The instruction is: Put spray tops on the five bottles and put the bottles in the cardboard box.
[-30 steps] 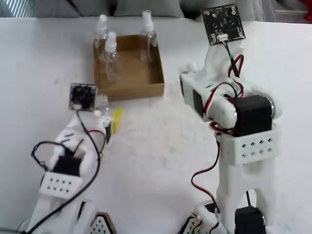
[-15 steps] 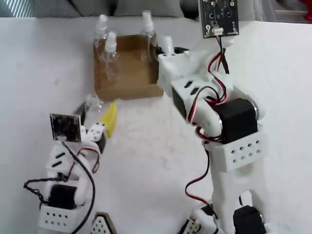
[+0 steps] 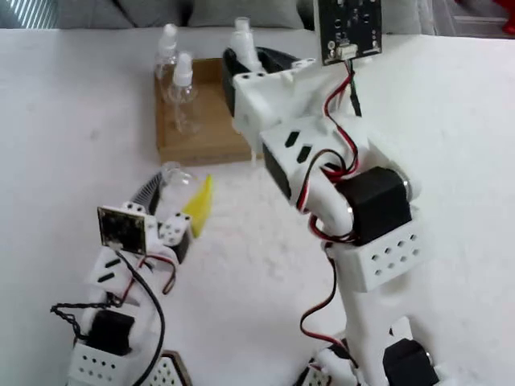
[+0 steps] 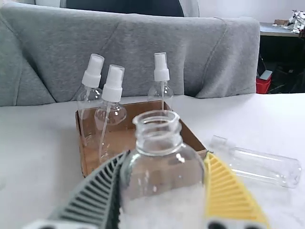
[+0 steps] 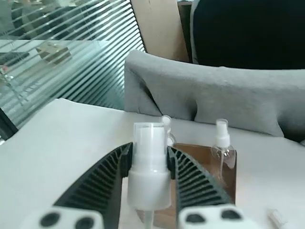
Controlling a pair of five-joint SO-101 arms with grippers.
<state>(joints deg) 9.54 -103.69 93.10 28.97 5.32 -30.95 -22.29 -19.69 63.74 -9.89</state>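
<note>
two grippers, both loaded. left gripper (image 4: 167,160) pinches an uncapped bottle (image 4: 157,136) upright btw its grey & yellow jaws, low over the table (image 3: 80,121) near the front wall of the cardboard box (image 4: 86,160). right gripper (image 5: 149,149) is clamped on a spray top (image 5: 148,167), nozzle up, dip tube hanging down, held above the box's right-arm side. 3 capped bottles (image 4: 113,102) stand in the box, two close together at its far left, one at far right. 5th bottle (image 4: 257,162), no top, lies on its side on the table beside the box, right-arm side.
</note>
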